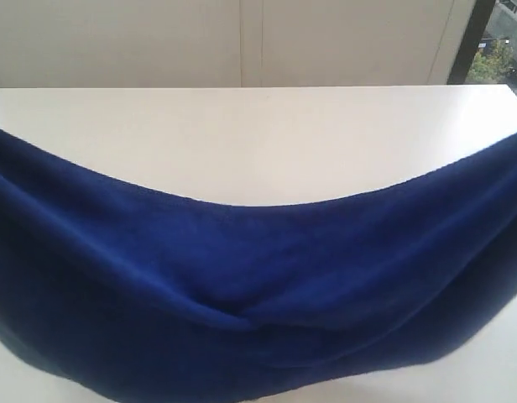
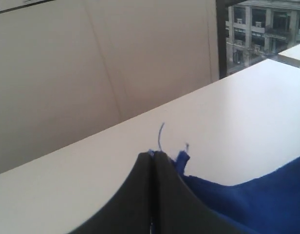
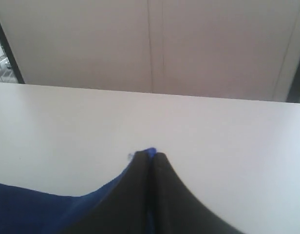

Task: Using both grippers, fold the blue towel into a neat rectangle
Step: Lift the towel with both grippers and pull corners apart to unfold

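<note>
The blue towel (image 1: 258, 285) is gripped at its ends by the left claw (image 2: 153, 156) and the right claw (image 3: 150, 156), both clamped tight. It is seen sagging over the white bench (image 1: 258, 143).

Exterior view faces the table (image 1: 258, 143); wrist views skim it (all share the blue towel (image 1: 258, 294)).

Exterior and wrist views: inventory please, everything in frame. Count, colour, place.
towel: 1, deep blue, slung across the near side of the table, ends raised, middle sagging
thread: 1, blue, loose at the towel corner by the left gripper
table: 1, white, under and behind the towel
wall: 1, cream panels, behind the table
window: 1, dark frame, far right of the exterior view
left gripper: 1, black, shut on a towel corner
right gripper: 1, black, shut on the other end
</note>
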Tool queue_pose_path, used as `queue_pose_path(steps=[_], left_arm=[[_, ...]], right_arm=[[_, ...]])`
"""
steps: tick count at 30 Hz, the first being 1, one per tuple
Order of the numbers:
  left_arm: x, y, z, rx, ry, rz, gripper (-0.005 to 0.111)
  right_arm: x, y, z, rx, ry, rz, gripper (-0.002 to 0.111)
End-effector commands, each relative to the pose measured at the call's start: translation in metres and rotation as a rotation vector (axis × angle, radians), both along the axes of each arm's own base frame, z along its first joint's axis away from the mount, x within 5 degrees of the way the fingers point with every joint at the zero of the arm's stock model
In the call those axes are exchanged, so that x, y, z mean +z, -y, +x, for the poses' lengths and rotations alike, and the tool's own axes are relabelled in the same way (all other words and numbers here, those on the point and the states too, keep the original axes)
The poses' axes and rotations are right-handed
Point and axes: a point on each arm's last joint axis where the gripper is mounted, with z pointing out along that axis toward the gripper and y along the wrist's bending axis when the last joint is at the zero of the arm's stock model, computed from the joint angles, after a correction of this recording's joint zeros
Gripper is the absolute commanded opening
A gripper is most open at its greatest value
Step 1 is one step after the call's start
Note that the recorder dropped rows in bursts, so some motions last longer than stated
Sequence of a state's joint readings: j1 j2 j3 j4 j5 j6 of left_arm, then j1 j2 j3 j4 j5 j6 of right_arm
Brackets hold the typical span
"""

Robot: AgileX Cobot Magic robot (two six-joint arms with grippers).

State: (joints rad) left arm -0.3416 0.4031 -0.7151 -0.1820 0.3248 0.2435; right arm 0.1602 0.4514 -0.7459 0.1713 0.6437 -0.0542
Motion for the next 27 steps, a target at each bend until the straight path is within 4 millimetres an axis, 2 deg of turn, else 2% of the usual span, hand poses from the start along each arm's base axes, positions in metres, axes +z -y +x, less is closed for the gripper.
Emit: queue_pose_path(steps=[1, 4, 7, 9, 13, 17, 21, 24, 27], left_arm=[[-0.002, -0.011, -0.010, 0.098, -0.022, -0.067, 0.000], [-0.004, -0.017, -0.006, 0.198, -0.052, -0.090, 0.000], [-0.008, -0.020, 0.005, 0.272, -0.112, -0.093, 0.000], [-0.012, -0.018, 0.020, 0.297, -0.164, -0.076, 0.000], [-0.025, -0.009, 0.060, 0.304, -0.272, -0.032, 0.000], [-0.047, 0.002, 0.104, 0.303, -0.369, 0.013, 0.000], [-0.073, 0.010, 0.149, 0.302, -0.396, 0.050, 0.000], [-0.091, 0.006, 0.171, 0.330, -0.420, 0.055, 0.000], [-0.105, -0.001, 0.187, 0.362, -0.433, 0.058, 0.000]], right_arm=[[0.002, 0.010, -0.020, -0.076, 0.037, 0.019, 0.000], [0.002, 0.015, -0.021, -0.131, 0.040, 0.031, 0.000], [0.002, 0.014, -0.009, -0.149, 0.029, 0.021, 0.000], [0.001, 0.012, 0.007, -0.152, 0.006, 0.008, 0.000], [-0.014, 0.006, 0.054, -0.154, -0.117, -0.044, 0.000], [-0.041, -0.002, 0.109, -0.148, -0.236, -0.109, 0.000], [-0.082, -0.008, 0.164, -0.127, -0.313, -0.186, 0.000], [-0.110, -0.006, 0.191, -0.131, -0.348, -0.198, 0.000], [-0.130, 0.001, 0.209, -0.150, -0.366, -0.189, 0.000]])
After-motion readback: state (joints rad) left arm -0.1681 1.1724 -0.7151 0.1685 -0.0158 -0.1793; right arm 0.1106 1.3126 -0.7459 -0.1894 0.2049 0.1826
